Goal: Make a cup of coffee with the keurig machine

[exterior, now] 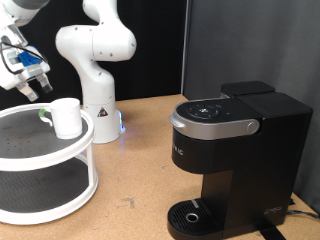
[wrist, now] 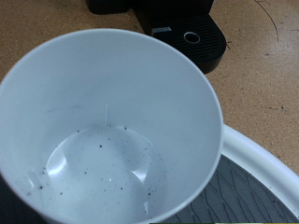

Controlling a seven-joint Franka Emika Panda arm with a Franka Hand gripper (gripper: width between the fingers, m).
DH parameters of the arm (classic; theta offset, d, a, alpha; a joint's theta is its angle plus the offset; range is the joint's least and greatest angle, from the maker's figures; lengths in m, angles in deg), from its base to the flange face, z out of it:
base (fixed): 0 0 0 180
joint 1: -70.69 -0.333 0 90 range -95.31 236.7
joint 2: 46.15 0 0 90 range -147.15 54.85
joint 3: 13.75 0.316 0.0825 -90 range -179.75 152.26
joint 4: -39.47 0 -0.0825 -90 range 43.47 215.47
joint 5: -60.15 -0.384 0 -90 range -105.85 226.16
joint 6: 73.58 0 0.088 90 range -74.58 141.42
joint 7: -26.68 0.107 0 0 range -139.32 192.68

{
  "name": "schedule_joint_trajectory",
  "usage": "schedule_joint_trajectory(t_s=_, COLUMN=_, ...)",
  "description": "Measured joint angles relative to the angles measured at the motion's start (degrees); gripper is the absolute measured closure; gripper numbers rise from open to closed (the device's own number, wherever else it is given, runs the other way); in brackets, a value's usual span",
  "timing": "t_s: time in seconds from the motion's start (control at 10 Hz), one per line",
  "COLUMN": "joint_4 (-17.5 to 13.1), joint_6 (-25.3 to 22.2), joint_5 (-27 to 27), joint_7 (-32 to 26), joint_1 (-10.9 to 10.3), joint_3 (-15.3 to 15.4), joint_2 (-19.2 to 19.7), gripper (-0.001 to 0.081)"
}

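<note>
— Looking around, what stands nearby?
— White two-tier stand [exterior: 40,165] at the exterior view's left; keurig machine [exterior: 235,150] well apart, right.
— The cup [exterior: 66,116]?
— Plain white, upright on the stand's upper tier; gripper [exterior: 30,85] just beside it; whether it's open, I cannot tell.

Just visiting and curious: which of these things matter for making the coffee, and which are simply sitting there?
Part of the job:
the cup, on the stand's top tier
the keurig machine
the end effector, above and beside the cup

Just there:
the white two-tier stand
the wooden table
</note>
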Motion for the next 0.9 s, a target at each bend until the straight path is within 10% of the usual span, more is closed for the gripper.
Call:
schedule_joint_trajectory(t_s=0.3, joint_4=0.39, joint_6=1.10, joint_5=-0.20, joint_7=-1.24, joint_1=-0.79, joint_3=-0.29, joint_2=2.65, gripper=0.0014)
schedule_joint_trajectory(t_s=0.9, joint_4=1.50, joint_6=6.00, joint_5=-1.48, joint_7=-3.93, joint_1=-1.61, joint_3=-0.35, joint_2=7.72, gripper=0.0003)
